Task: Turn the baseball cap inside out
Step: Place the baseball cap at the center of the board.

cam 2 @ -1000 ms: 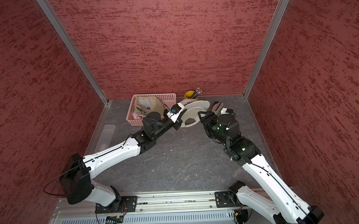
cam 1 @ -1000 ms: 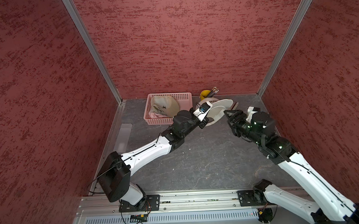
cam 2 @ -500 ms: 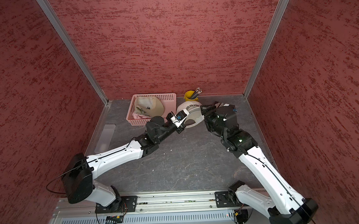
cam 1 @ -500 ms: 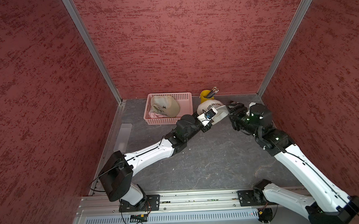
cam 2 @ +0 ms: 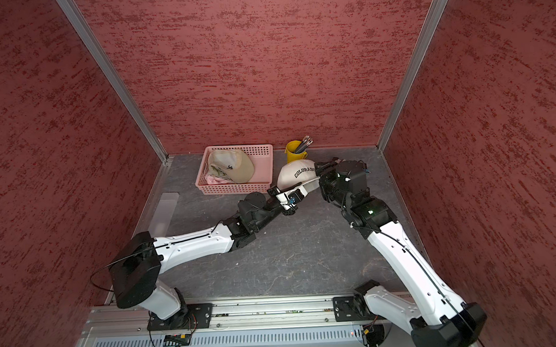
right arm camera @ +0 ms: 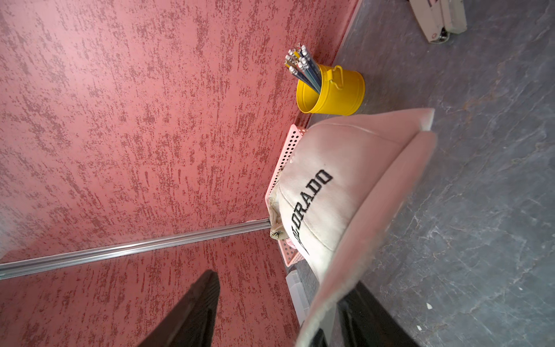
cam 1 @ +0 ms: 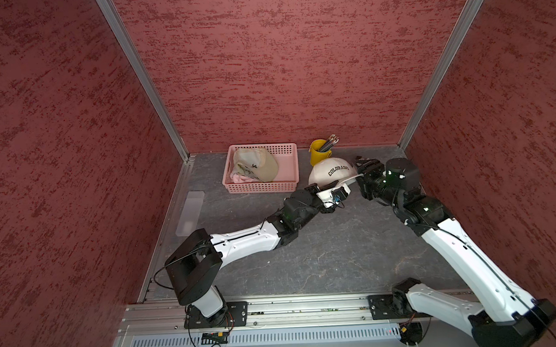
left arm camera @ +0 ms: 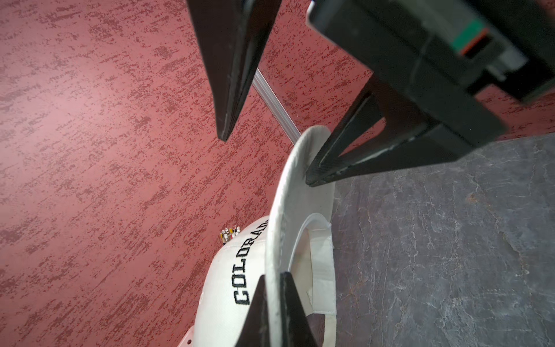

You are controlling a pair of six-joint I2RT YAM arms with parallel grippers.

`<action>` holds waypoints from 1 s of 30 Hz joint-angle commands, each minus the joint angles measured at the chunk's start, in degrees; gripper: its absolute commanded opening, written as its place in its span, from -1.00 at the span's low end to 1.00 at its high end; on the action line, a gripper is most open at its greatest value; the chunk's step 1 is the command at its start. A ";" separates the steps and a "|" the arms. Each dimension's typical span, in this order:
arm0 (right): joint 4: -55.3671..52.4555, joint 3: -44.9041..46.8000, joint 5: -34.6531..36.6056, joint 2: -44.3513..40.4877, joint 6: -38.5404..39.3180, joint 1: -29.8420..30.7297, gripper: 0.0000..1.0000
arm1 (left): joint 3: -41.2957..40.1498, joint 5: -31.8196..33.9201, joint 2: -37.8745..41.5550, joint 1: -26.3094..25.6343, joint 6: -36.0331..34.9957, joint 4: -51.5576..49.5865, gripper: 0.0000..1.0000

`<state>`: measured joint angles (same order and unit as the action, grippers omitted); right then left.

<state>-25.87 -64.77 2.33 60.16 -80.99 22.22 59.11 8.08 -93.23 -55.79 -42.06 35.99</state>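
Left gripper (left arm camera: pixel 273 275) is clamped on the white cap's (cam 1: pixel 332 173) brim (left arm camera: pixel 279 210) beside the yellow bucket (cam 1: pixel 318 152), while the right gripper (left arm camera: pixel 266 160), jaws apart, straddles the brim's far end, crown facing away from both.

Cap (cam 1: pixel 330 175) right of basket (cam 1: pixel 260 188), pencil cup (cam 1: pixel 317 154) behind (perhaps in contact)

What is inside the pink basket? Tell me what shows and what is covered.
In a top view the basket holds a beige cap lying over pink cloth. The cap hides most of the basket floor, so whatever else lies beneath it cannot be seen.
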 commanded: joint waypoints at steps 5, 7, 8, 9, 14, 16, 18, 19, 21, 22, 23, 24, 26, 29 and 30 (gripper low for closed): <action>1.94 0.58 -3.46 0.48 -0.62 -1.11 0.10 | -0.14 1.16 -2.72 -1.63 -6.55 8.04 -1.00; 2.14 1.00 -4.03 0.48 -0.67 -1.52 0.00 | -0.22 0.99 -3.05 -1.76 -7.16 8.73 -1.00; 2.22 1.16 -4.24 0.48 -0.64 -1.62 -0.04 | -0.45 1.02 -3.15 -1.83 -7.36 9.63 -1.00; 2.59 1.51 -4.37 0.33 -0.61 -1.70 -0.09 | -0.80 0.89 -3.23 -1.76 -7.50 10.36 -1.00; 3.80 3.45 -4.98 -0.22 -0.81 -1.96 -0.37 | -1.11 0.65 -3.36 -1.73 -7.58 11.54 -1.00; 4.04 3.83 -5.37 -0.18 -0.88 -2.03 -0.50 | -1.11 0.32 -3.36 -1.71 -7.35 11.58 -1.00; 4.36 4.18 -5.56 -0.10 -1.09 -2.12 -0.59 | -1.18 0.22 -3.36 -1.65 -7.04 11.63 -1.00; 4.43 4.43 -5.65 0.02 -1.19 -2.19 -0.62 | -1.19 0.16 -3.36 -1.66 -6.77 11.72 -1.00; 4.65 4.61 -5.67 0.13 -1.06 -2.24 -0.69 | -1.19 0.19 -3.36 -1.68 -6.43 11.64 -1.00; 4.83 4.83 -5.74 0.22 -1.10 -2.29 -0.74 | -1.24 0.19 -3.36 -1.69 -6.21 11.36 -1.00; 4.99 5.02 -5.76 0.23 -1.12 -2.28 -0.79 | -1.12 0.34 -3.36 -1.64 -6.02 10.89 -1.00; 5.28 5.26 -5.81 0.29 -1.20 -2.34 -0.83 | -0.92 0.53 -3.28 -1.62 -5.64 10.07 -1.00; 6.08 5.89 -5.78 0.30 -1.26 -2.36 -0.90 | -0.61 0.69 -3.02 -1.65 -4.73 8.64 -1.00; 7.69 7.10 -5.54 0.48 -1.33 -2.52 -0.96 | -0.74 1.27 -2.58 -1.46 -3.47 7.14 -0.27; 8.69 7.70 -5.41 0.56 -1.31 -2.51 -1.00 | -1.00 1.54 -2.41 -1.53 -3.38 6.96 0.02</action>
<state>-21.43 -59.31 -2.61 60.58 -82.91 20.14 58.08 10.37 -96.36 -56.86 -47.59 43.20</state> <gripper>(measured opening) 0.075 0.421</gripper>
